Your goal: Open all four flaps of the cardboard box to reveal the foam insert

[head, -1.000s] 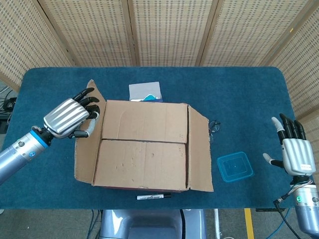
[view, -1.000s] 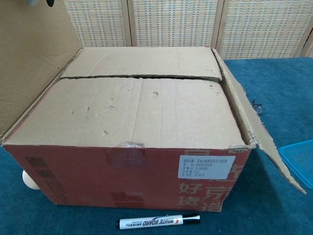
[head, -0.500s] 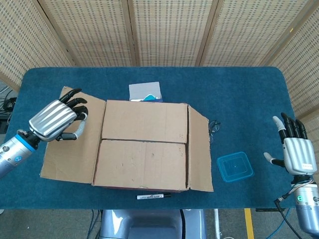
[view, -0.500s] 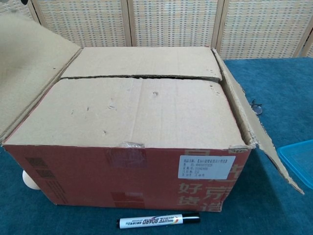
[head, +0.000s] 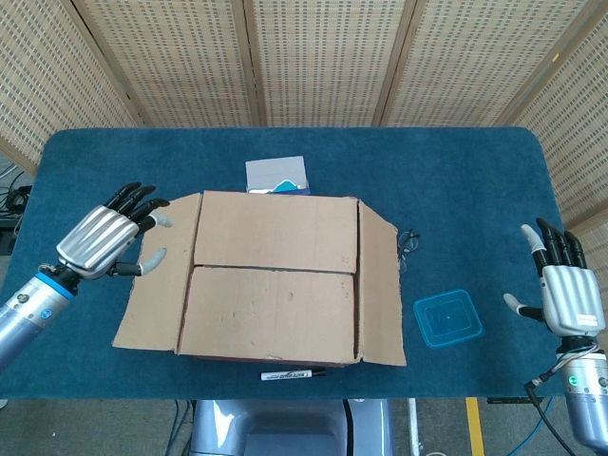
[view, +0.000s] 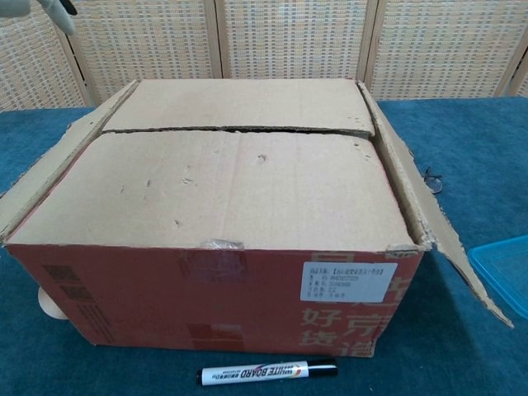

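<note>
Hovering: left robot hand (head: 100, 239) spread, empty, beside box (head: 275, 275) flap (head: 157, 275).

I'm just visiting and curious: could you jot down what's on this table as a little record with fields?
Box: cardboard box, two large top flaps lying closed
Side flaps: left flap and right flap folded outward
Foam insert: hidden
Left robot hand: fingers spread, holding nothing, beside the left flap
Right robot hand: open, holding nothing, far from the box
Nearby: whiteboard marker, blue lid
</note>
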{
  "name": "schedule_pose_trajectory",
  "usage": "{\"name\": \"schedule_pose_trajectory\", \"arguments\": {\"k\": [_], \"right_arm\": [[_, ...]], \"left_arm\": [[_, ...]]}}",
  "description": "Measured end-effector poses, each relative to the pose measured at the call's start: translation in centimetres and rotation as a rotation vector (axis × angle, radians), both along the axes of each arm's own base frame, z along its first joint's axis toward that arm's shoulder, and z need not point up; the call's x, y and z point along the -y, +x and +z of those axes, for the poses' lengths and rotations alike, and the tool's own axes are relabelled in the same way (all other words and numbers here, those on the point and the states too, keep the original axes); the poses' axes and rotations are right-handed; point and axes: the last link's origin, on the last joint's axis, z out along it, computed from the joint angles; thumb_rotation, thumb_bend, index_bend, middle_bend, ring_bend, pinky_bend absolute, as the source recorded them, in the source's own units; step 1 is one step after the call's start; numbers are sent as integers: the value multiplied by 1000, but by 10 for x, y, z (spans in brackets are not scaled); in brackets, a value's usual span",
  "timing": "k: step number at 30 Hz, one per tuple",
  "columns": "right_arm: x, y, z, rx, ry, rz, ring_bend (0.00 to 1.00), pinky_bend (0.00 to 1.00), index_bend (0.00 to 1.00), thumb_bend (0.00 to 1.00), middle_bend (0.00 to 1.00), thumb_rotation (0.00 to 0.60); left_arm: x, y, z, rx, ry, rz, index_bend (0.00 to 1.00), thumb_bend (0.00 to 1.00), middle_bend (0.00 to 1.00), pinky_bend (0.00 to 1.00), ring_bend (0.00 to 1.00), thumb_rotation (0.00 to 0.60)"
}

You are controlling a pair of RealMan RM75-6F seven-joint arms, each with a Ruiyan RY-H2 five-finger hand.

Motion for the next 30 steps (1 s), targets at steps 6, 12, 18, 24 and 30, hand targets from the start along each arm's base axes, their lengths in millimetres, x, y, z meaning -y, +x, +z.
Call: {"name": "schedule_pose_trajectory", "arguments": {"k": [6,12,18,24,30], "right_arm": [[-1,-1,1,1,-4,1,0,0,0,182,0,600],[-1,-2,0,3,-1,-2,0,0,0,182,0,600],[-1,-3,-1,4,-1,-4,0,0,0,182,0,600],[-1,-5,0,8,-7,-8,0,0,0,182,0,600],[-2,-7,1,10,-10,-14,0,0,0,182,0,600]], "left_arm": [[-5,-1,-23,1,8,15,0,308,0,0,0,62],[-14,11,-46,-5,-14,5,0,305,0,0,0,435],[-19,23,-58,-8,-27,-20,0,304,0,0,0,520],[-21,33,-71,7,-41,-26,0,247,0,0,0,524],[-21,38,-85,31,-88,-1,0,219,0,0,0,524]]}}
